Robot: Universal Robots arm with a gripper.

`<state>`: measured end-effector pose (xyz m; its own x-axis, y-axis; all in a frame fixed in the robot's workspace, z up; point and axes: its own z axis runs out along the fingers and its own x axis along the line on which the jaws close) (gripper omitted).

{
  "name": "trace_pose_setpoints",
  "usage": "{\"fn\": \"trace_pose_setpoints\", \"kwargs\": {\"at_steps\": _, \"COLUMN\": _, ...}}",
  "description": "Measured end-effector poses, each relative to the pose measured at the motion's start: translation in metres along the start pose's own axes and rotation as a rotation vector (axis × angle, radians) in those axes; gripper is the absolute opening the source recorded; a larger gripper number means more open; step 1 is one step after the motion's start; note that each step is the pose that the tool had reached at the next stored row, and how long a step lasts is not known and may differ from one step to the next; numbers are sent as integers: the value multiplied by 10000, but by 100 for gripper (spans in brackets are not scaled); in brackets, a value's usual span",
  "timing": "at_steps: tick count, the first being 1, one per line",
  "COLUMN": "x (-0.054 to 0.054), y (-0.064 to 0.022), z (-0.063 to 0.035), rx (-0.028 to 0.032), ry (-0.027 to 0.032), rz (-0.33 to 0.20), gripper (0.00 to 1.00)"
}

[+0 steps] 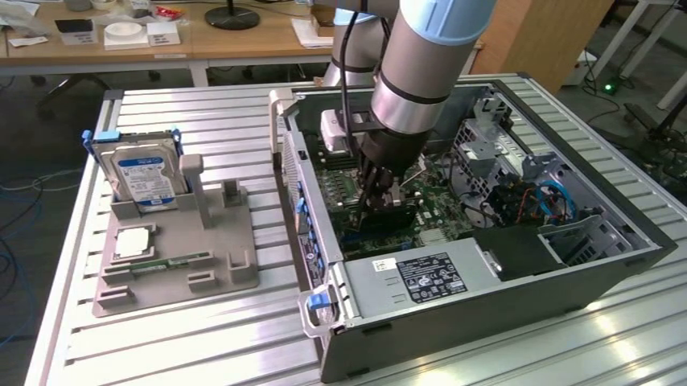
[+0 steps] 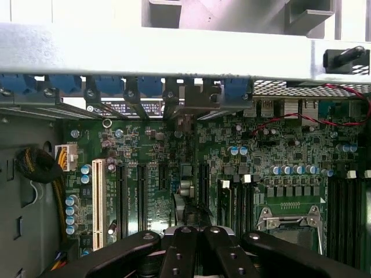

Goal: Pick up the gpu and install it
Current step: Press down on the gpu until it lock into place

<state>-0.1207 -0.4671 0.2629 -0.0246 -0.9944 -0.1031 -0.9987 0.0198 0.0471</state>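
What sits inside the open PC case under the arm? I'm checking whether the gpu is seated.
Inside the case: a green motherboard, the shut gripper low over its slots, and a dark card beneath it. The arm hides the seating.

Slatted table [image 1: 215, 338]: case [image 1: 472, 322], tray [image 1: 172, 265].

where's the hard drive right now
The hard drive stands upright in the grey holder on the exterior view's left, outside the open computer case, above the memory stick.
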Motion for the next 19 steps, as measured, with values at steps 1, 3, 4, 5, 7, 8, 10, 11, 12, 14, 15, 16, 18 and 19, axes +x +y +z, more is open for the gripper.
{"fn": "trace_pose_setpoints", "kwargs": {"at_steps": 1, "x": 0, "y": 0, "z": 0, "rx": 0, "ry": 0, "rz": -1, "gripper": 10}}
{"fn": "trace_pose_setpoints", "kwargs": {"at_steps": 3, "x": 0, "y": 0, "z": 0, "rx": 0, "ry": 0, "rz": -1, "gripper": 10}}
{"fn": "trace_pose_setpoints", "kwargs": {"at_steps": 4, "x": 1, "y": 0, "z": 1, "rx": 1, "ry": 1, "rz": -1, "gripper": 10}}
{"fn": "trace_pose_setpoints", "kwargs": {"at_steps": 5, "x": 1, "y": -1, "z": 5, "rx": 1, "ry": 2, "rz": -1, "gripper": 10}}
{"fn": "trace_pose_setpoints", "kwargs": {"at_steps": 7, "x": 2, "y": -1, "z": 7, "rx": 0, "ry": 2, "rz": -1, "gripper": 10}}
{"fn": "trace_pose_setpoints", "kwargs": {"at_steps": 8, "x": 2, "y": -1, "z": 7, "rx": 0, "ry": 2, "rz": -1, "gripper": 10}}
{"fn": "trace_pose_setpoints", "kwargs": {"at_steps": 10, "x": -1, "y": 0, "z": -5, "rx": 6, "ry": -11, "rz": -1, "gripper": 10}}
{"fn": "trace_pose_setpoints", "kwargs": {"at_steps": 11, "x": -3, "y": 1, "z": -32, "rx": 6, "ry": -10, "rz": -2, "gripper": 10}}
{"fn": "trace_pose_setpoints", "kwargs": {"at_steps": 12, "x": -7, "y": 3, "z": -77, "rx": 2, "ry": -2, "rz": 0, "gripper": 10}}
{"fn": "trace_pose_setpoints", "kwargs": {"at_steps": 14, "x": -17, "y": 7, "z": -165, "rx": 2, "ry": -3, "rz": -1, "gripper": 10}}
{"fn": "trace_pose_setpoints", "kwargs": {"at_steps": 15, "x": -20, "y": 9, "z": -197, "rx": 2, "ry": -2, "rz": -1, "gripper": 10}}
{"fn": "trace_pose_setpoints", "kwargs": {"at_steps": 16, "x": -23, "y": 10, "z": -228, "rx": 0, "ry": 1, "rz": 0, "gripper": 10}}
{"fn": "trace_pose_setpoints", "kwargs": {"at_steps": 18, "x": -29, "y": 13, "z": -290, "rx": 1, "ry": 0, "rz": -2, "gripper": 10}}
{"fn": "trace_pose_setpoints", "kwargs": {"at_steps": 19, "x": -31, "y": 16, "z": -312, "rx": 0, "ry": 1, "rz": -2, "gripper": 10}}
